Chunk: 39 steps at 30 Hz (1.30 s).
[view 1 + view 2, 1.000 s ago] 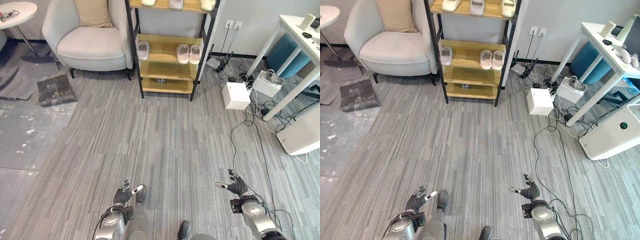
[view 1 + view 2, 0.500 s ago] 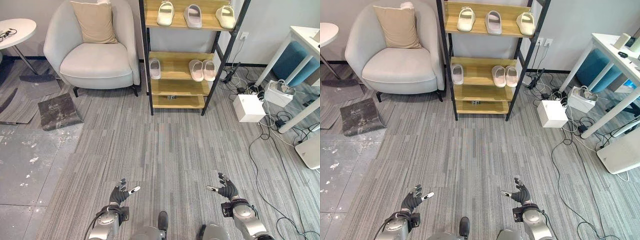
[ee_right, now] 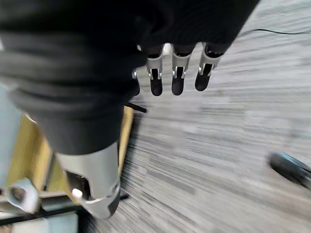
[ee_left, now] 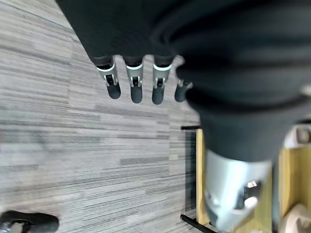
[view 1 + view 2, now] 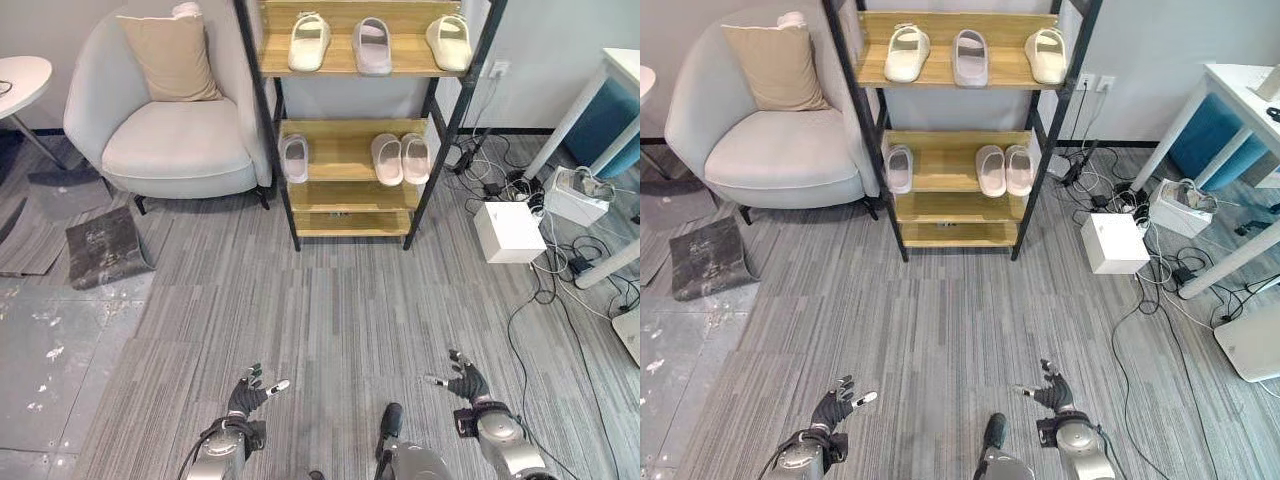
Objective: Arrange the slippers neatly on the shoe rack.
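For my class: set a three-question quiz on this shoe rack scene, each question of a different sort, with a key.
1. True or false: the left hand holds a slipper.
2. How many slippers lie on the top shelf of the shoe rack?
3. On the middle shelf, the single slipper lies toward: A) the armchair, B) the white box.

Key: 1 false, both it and the right hand are open over the floor; 2 three; 3 A.
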Tool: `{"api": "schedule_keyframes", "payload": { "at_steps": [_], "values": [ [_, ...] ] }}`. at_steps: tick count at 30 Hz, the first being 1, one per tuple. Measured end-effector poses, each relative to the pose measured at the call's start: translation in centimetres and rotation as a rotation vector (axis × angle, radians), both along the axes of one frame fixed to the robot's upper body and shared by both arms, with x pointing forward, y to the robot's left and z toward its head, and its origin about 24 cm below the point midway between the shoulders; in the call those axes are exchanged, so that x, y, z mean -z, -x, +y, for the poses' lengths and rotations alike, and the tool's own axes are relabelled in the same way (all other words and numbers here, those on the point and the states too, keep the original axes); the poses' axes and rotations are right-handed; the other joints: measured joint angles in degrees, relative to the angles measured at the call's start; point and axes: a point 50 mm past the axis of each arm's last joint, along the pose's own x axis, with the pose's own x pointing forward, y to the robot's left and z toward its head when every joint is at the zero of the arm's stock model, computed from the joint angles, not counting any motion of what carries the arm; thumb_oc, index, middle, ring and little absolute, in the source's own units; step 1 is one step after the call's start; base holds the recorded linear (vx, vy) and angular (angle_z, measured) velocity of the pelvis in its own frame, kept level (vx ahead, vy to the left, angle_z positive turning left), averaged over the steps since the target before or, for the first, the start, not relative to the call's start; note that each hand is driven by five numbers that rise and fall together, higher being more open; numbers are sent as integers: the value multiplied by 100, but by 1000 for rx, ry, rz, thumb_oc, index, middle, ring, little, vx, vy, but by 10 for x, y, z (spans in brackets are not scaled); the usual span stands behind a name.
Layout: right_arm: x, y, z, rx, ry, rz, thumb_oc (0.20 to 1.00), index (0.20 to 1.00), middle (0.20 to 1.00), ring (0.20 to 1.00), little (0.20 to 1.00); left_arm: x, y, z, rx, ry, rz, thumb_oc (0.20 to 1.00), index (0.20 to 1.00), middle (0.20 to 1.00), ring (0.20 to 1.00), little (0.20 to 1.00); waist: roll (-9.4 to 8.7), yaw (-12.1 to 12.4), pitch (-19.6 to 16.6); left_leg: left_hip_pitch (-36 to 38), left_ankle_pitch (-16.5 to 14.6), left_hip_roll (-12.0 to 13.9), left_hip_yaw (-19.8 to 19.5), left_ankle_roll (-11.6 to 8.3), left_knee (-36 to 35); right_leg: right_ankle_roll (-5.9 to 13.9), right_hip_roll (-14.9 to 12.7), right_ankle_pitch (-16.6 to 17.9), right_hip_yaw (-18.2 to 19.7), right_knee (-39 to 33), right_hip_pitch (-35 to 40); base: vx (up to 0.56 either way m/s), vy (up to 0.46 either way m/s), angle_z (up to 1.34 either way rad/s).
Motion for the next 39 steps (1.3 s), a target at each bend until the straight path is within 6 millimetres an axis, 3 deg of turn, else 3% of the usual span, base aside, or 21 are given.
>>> {"api": "schedule_keyframes", "payload": {
  "at_steps": [2,3,6,8,10,12,15,17,18,19,21,22,25,27,28,29,32,33,37,38,39],
  "values": [
    [0,1,-2,8,-1,1,1000,1000,1000,1000,1000,-1,-2,-2,0,5,-8,1000,1000,1000,1000,1000,-97,61,-9,-535,-74,14,-47,-325,1095,-221,41,-129,71,-201,258,183,-57,-22],
    [0,2,-3,7,2,3,1000,1000,1000,1000,1000,-2,-5,-3,6,5,-21,1000,1000,1000,1000,1000,-107,173,-14,-700,-305,26,-3,-416,1056,-169,53,-79,130,-214,287,158,-23,-16],
    [-4,-4,-4,11,-4,-14,1000,1000,1000,1000,1000,-9,-17,-3,10,1,-58,1000,1000,1000,1000,1000,-296,201,136,-1224,-328,141,28,-340,-56,-237,51,-258,198,-255,399,286,34,-11],
    [-3,-4,-4,14,-7,-13,1000,1000,1000,1000,1000,-10,-19,-1,9,-8,-62,1000,1000,1000,1000,1000,-349,212,192,-1282,-95,218,27,-213,-1078,-171,51,-357,212,-259,565,274,68,-9],
    [-2,-4,-2,10,-7,-5,1000,1000,1000,1000,1000,-9,-19,4,2,-25,-55,1000,1000,1000,1000,1000,-382,310,291,-1501,594,467,0,-321,-1811,-48,117,-509,320,-262,836,310,107,-33],
    [1,-1,-4,14,1,11,1000,1000,1000,1000,1000,-5,-14,4,-5,-28,-26,1000,1000,1000,1000,1000,-278,327,319,-1720,863,639,40,-368,-2005,11,144,-771,314,-299,1049,321,168,-20],
    [5,7,-9,19,12,39,1000,1000,1000,1000,1000,2,-2,5,-19,-25,15,1000,1000,1000,1000,1000,-40,400,156,-1712,882,681,-28,-232,-1780,245,97,-967,591,-296,1206,241,173,-47],
    [11,13,0,-4,-5,62,1000,1000,1000,1000,1000,3,1,12,-27,-46,28,1000,1000,1000,1000,1000,-206,416,54,-1547,1204,133,49,-103,-1797,648,-391,-1177,751,-186,1316,281,227,-40],
    [12,14,4,0,-18,65,1000,1000,1000,1000,1000,1,-2,15,-25,-56,19,1000,1000,1000,1000,1000,-230,412,56,-1451,1260,-35,59,190,-1809,722,-419,-1042,805,65,1338,367,362,-26],
    [14,12,13,-7,-40,67,1000,1000,1000,1000,1000,0,-2,17,-28,-64,19,1000,1000,1000,1000,1000,-249,466,63,-1226,1119,-171,259,408,-1906,922,-697,-1189,694,806,1114,273,290,-32],
    [11,5,23,-24,-70,46,1000,1000,1000,1000,1000,1,0,15,-23,-62,22,1000,1000,1000,1000,1000,-47,452,11,-937,1151,-169,324,477,-2066,1136,-935,-1434,810,2519,322,176,152,-19],
    [12,6,25,-28,-74,50,1000,1000,1000,1000,1000,-1,-2,16,-22,-64,11,1000,1000,1000,1000,1000,-56,428,-14,-855,1077,-218,272,507,-2093,1232,-982,-1502,835,2761,186,221,152,20],
    [12,5,25,-22,-78,45,1000,1000,1000,1000,1000,-3,-3,20,-11,-81,4,1000,1000,1000,1000,1000,-231,423,-77,-629,936,-455,216,747,-2101,1176,-1103,-1563,819,3450,-357,232,57,28],
    [11,5,22,-21,-70,44,1000,1000,1000,1000,1000,2,3,18,1,-81,28,1000,1000,1000,1000,1000,-155,432,-30,-433,734,-529,173,774,-2100,1095,-1094,-1602,675,3265,-695,376,-78,-8],
    [4,-2,20,-22,-66,12,1000,1000,1000,1000,1000,1,2,15,8,-75,28,1000,1000,1000,1000,1000,-22,392,28,-341,736,-488,204,782,-2087,984,-1036,-1440,342,2166,-758,283,-132,1],
    [4,-1,20,-20,-67,10,1000,1000,1000,1000,1000,1,2,15,12,-74,28,1000,1000,1000,1000,1000,5,306,45,-313,751,-513,155,803,-2097,1025,-1021,-1291,339,1752,-785,415,-188,20],
    [8,5,20,-24,-61,33,1000,1000,1000,1000,1000,-1,-4,17,-3,-71,10,1000,1000,1000,1000,1000,-14,248,59,-16,434,-560,102,625,-2161,1184,-898,-260,340,51,-955,349,-160,9],
    [10,8,20,-26,-55,39,1000,1000,1000,1000,1000,-2,-3,20,-24,-70,8,1000,1000,1000,1000,1000,-49,223,71,134,333,-575,32,608,-2205,1174,-884,73,220,-168,-983,323,-155,14],
    [15,17,17,-14,-52,71,1000,1000,1000,1000,1000,0,1,21,-22,-75,24,1000,1000,1000,1000,1000,-183,133,3,504,45,-538,-293,481,-2185,973,-654,174,235,32,-681,392,-211,40],
    [19,22,14,-7,-44,96,1000,1000,1000,1000,1000,2,2,16,-15,-62,31,1000,1000,1000,1000,1000,-148,39,-34,705,-8,-374,-401,399,-2186,709,-467,400,327,12,-428,276,-212,60],
    [20,22,11,-4,-36,105,1000,1000,1000,1000,1000,4,4,10,-17,-45,35,1000,1000,1000,1000,1000,-53,37,-72,745,-50,-186,-429,330,-2136,577,-282,318,293,69,-356,302,-267,56]
  ]
}}
